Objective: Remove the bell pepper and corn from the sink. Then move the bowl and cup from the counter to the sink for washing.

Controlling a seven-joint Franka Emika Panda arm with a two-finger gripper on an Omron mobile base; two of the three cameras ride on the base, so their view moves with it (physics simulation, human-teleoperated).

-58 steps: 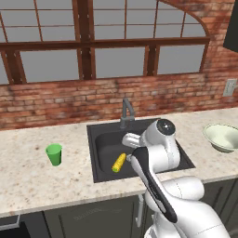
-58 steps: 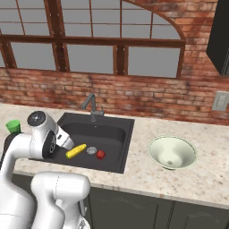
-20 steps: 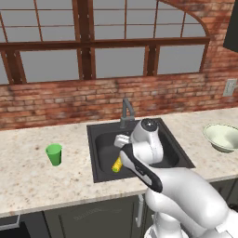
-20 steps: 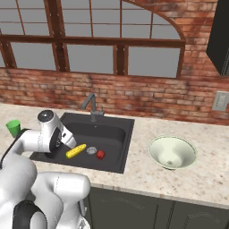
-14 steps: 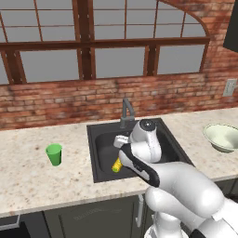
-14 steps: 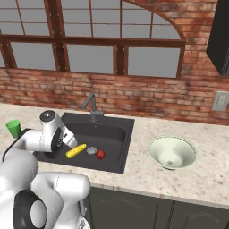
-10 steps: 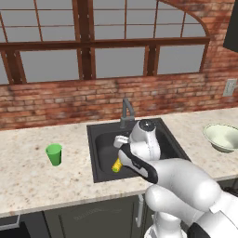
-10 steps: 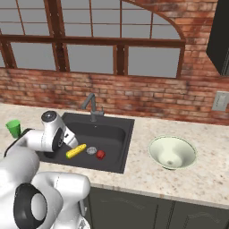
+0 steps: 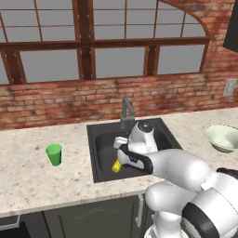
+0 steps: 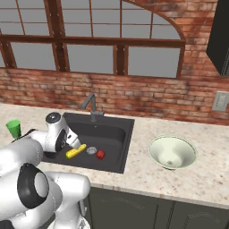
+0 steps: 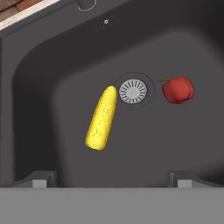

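The yellow corn (image 11: pixel 102 118) lies on the floor of the dark sink (image 11: pixel 39 87), next to the round silver drain (image 11: pixel 133 91). On the drain's other side rests the small red bell pepper (image 11: pixel 178 89). My gripper (image 11: pixel 111 180) hangs open just above the sink floor, with the corn a short way ahead of the gap between its fingers and nothing held. From the right base view the corn (image 10: pixel 76 151) and pepper (image 10: pixel 100 154) sit just past my lowered hand. The green cup (image 9: pixel 54 154) stands on the counter (image 9: pixel 42 183) left of the sink. The pale bowl (image 10: pixel 172 152) sits on the right.
A grey faucet (image 10: pixel 91 106) rises at the sink's back edge. A brick wall and windows run behind the counter. My own white arm (image 9: pixel 176 167) covers the sink's front right part in the left base view.
My hand has sunk a little lower into the sink toward the corn. The jaws have stayed open. Corn, pepper, cup and bowl have not moved.
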